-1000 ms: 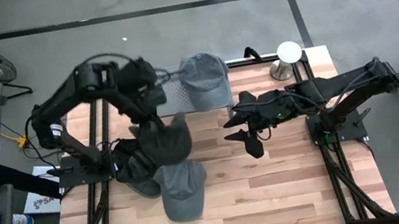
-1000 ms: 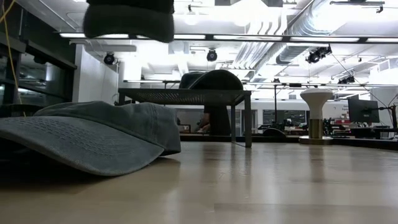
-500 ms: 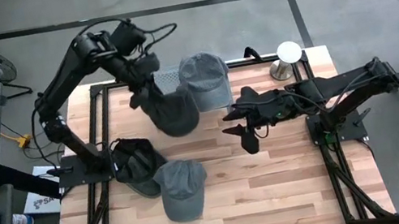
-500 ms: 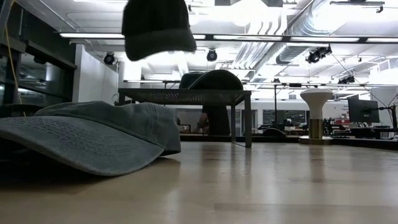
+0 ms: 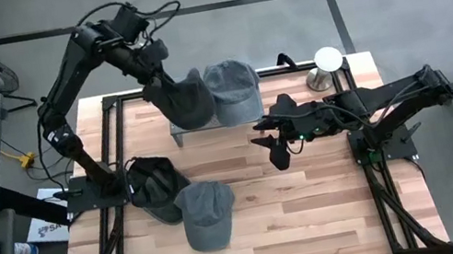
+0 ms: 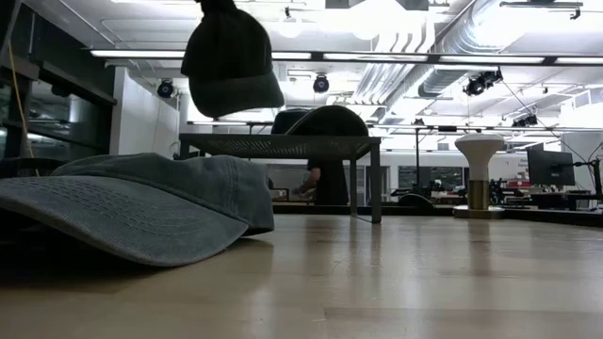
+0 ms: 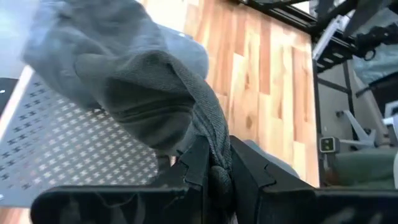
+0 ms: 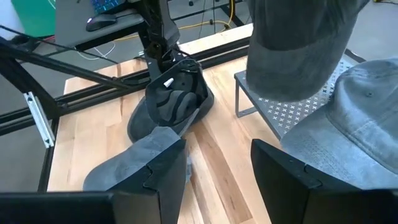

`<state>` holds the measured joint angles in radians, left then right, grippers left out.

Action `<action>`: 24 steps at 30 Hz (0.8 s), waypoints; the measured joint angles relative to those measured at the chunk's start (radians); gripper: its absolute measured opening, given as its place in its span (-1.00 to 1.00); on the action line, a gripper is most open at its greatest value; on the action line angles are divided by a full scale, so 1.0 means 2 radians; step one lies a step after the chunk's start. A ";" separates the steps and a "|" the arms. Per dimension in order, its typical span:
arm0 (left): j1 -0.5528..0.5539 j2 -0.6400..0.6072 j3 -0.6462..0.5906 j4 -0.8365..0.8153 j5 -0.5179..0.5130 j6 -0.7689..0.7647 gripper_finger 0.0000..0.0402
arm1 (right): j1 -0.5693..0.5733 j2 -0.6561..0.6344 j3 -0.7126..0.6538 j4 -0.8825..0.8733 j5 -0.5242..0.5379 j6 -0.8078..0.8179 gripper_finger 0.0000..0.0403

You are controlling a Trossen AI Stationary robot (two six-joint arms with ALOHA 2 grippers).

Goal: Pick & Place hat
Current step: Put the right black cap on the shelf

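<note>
My left gripper [image 5: 152,65] is shut on a dark grey cap [image 5: 186,102] and holds it in the air over the left part of a perforated metal stand [image 6: 278,144] at the table's far edge. The same cap [image 6: 231,61] hangs above the stand in the low view. A lighter grey cap [image 5: 232,90] rests crown-up on the stand's right part. My right gripper [image 5: 274,150] is open and hovers over the table's middle, touching nothing. A black cap [image 5: 155,186] lies upside down at the table's left, and another grey cap [image 5: 207,214] lies next to it. My left gripper pinches a bunched fold of the dark grey cap's cloth [image 7: 208,140] between its two fingers [image 7: 198,163]. The cap [image 6: 231,61] is lifted clear and hangs below the gripper, with its brim lowest, above the stand.
A white round-topped post [image 5: 327,61] stands at the table's far right corner. The near grey cap [image 6: 141,202] fills the low view's left. The black cap [image 8: 177,99] and the grey cap [image 8: 130,165] lie to the left of my right gripper. Bare wood shows on the table's right and near parts.
My left gripper has carried the dark grey cap from above the black cap toward the table's far edge; the cap now hangs over the stand beside the lighter cap. My right gripper has drifted slightly toward the far edge.
</note>
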<state>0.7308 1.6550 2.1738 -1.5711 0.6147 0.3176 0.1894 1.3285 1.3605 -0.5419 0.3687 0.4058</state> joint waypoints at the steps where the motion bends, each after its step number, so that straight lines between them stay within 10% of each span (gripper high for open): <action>1: 0.005 0.000 0.000 0.000 -0.001 0.002 -0.82 | 0.000 0.000 0.000 0.000 0.000 0.003 -0.15; 24: 0.054 -0.001 -0.014 0.001 0.066 0.065 -0.82 | 0.000 0.000 0.000 0.000 0.025 0.002 -0.16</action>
<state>0.8378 1.6539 2.1451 -1.5700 0.7460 0.4477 0.1894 1.3285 1.3605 -0.5424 0.4188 0.4098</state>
